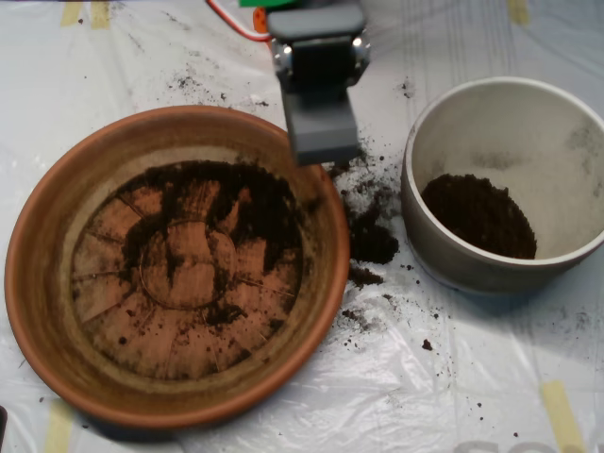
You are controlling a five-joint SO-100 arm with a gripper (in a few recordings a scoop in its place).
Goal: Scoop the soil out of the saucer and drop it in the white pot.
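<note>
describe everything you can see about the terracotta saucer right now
The saucer is a large round terracotta-orange clay dish sitting flat at the left of the plastic-covered table. It has a thick rim, sloping inner walls and radial ridges on its flat base. Dark crumbly soil lies thinly smeared over the base, thickest toward the upper right, with bare clay showing through elsewhere. The grey scoop hangs over its upper-right rim.

The arm is reaching down from the top edge of the overhead view, its grey end effector [322,132] hanging at centre-top, pointing toward the bottom of the picture.
</note>
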